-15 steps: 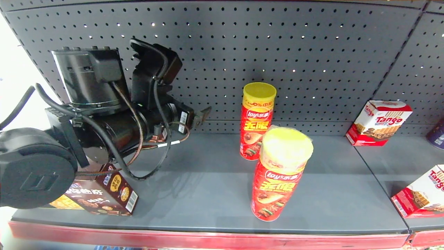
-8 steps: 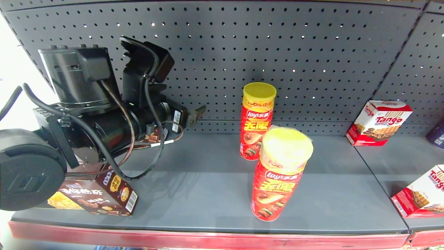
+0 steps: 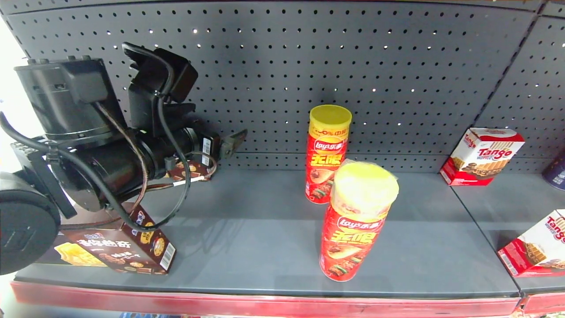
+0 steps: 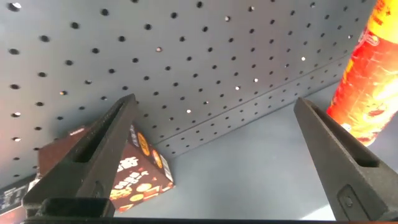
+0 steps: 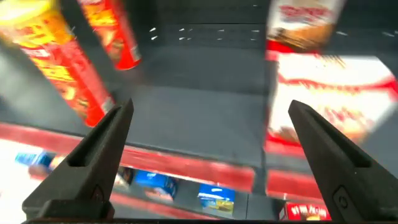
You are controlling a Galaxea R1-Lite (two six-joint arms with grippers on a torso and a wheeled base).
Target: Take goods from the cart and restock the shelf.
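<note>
On the grey shelf [image 3: 265, 238], my left gripper [image 3: 230, 142] hovers near the back left, open and holding nothing. In the left wrist view its fingers [image 4: 106, 149] stand wide apart, with a small brown cookie box [image 4: 134, 171] upright against the pegboard just beyond them. That box [image 3: 190, 169] peeks out behind the arm. A larger brown cookie box [image 3: 119, 249] lies at the front left under the arm. My right gripper [image 5: 211, 107] is open and empty in front of the shelf's red edge [image 5: 186, 165].
Two red chip cans with yellow lids stand mid-shelf, one at the back [image 3: 327, 154] and one nearer the front [image 3: 355, 221]. Red-and-white wafer boxes [image 3: 483, 154] [image 3: 536, 245] sit to the right. The pegboard [image 3: 353, 66] closes the back. Blue packs [image 5: 214, 196] lie on a lower level.
My left arm has drawn back to the left and slightly upward, still open, baring more of the small brown box. The cans and boxes have not moved.
</note>
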